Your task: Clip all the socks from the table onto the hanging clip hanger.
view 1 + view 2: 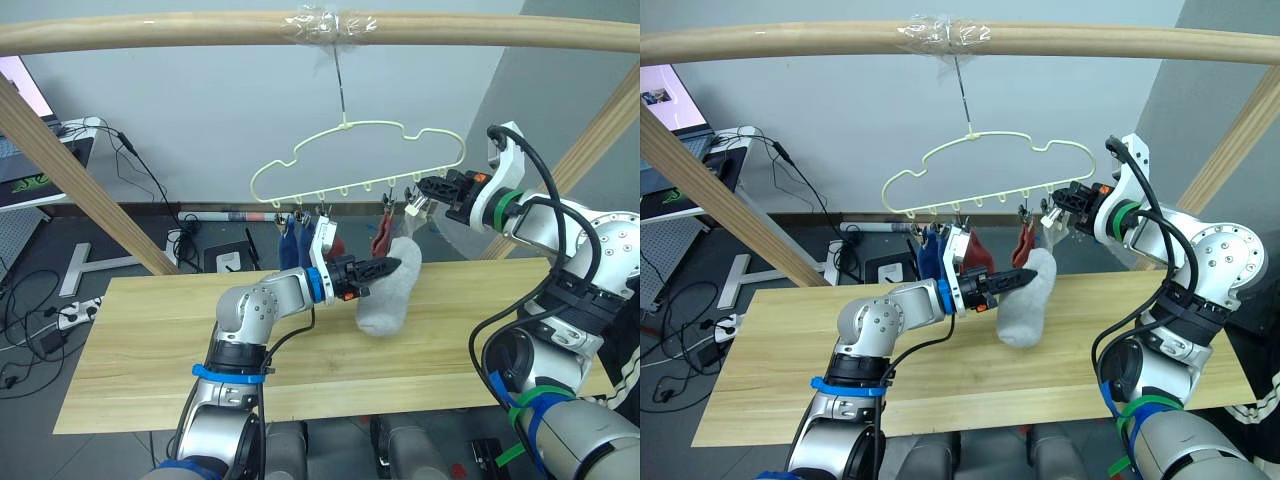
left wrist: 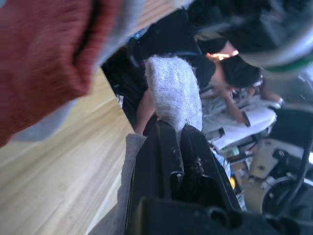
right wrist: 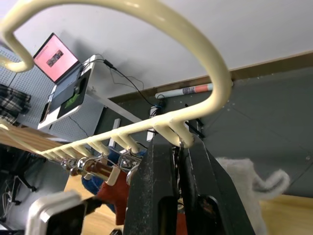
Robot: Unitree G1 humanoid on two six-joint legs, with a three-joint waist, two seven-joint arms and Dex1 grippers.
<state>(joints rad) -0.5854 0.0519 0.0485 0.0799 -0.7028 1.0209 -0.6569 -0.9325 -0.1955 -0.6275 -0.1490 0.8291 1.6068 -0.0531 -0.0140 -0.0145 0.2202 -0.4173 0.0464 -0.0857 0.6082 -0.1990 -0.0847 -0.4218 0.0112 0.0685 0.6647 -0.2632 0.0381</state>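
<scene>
The cream clip hanger hangs by its hook from the bar, above the far edge of the table. Blue socks and two rust red socks dangle from its clips. My left gripper is shut on a light grey sock, holding it up so its top reaches toward the hanger's right end while its lower end hangs above the wood. My right gripper is at the rightmost clip, its fingers pinched on it below the wire.
A thick wooden bar runs overhead on slanted wooden posts. A white desk with a laptop stands at the far left, with cables on the floor beyond the table.
</scene>
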